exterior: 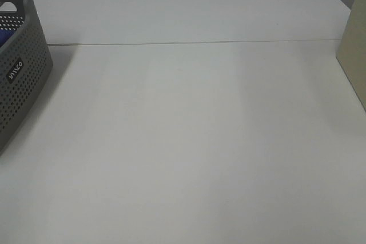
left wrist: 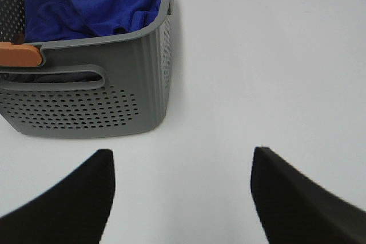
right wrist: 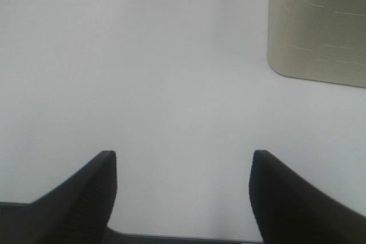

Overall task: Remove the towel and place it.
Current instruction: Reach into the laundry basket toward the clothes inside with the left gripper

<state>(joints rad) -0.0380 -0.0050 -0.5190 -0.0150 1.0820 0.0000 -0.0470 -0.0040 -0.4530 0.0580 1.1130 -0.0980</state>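
The deep blue towel (left wrist: 91, 7) lies crumpled inside the grey perforated basket (left wrist: 108, 98); a sliver of blue (exterior: 4, 34) shows in the basket (exterior: 23, 78) at the far left of the exterior view. My left gripper (left wrist: 182, 192) is open and empty over the white table, a short way from the basket's handle side. My right gripper (right wrist: 182, 192) is open and empty over bare table. Neither gripper shows in the exterior view.
An orange object (left wrist: 20, 55) rests at the basket's rim. A beige container (right wrist: 317, 24) stands beyond my right gripper, and at the right edge of the exterior view (exterior: 354, 38). A seam (exterior: 200, 43) crosses the white table.
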